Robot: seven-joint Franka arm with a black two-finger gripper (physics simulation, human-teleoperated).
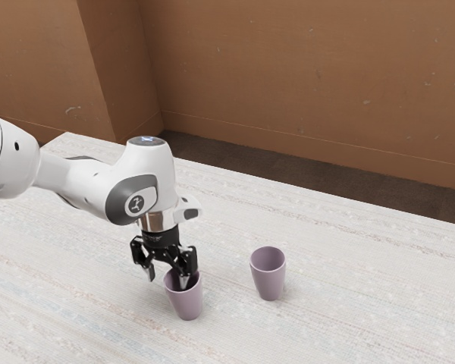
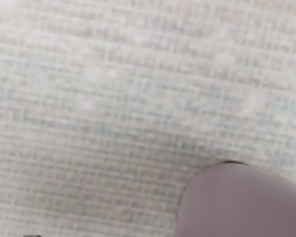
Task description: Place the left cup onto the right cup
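Left cup stands on the worktop, unlifted, jaws spread open over its rim. Right cup, at its two o'clock, awaits stacking.

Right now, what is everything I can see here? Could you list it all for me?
table: one, pale whitish, woven-looking top
nearer cup: one, mauve, upright on the table
farther cup: one, mauve, upright, apart from the nearer cup, toward the exterior view's right
wall: brown, behind the table
floor: dark strip between table and wall
arm: one, white, coming in from the exterior view's left
end effector: one, black, at the nearer cup's rim
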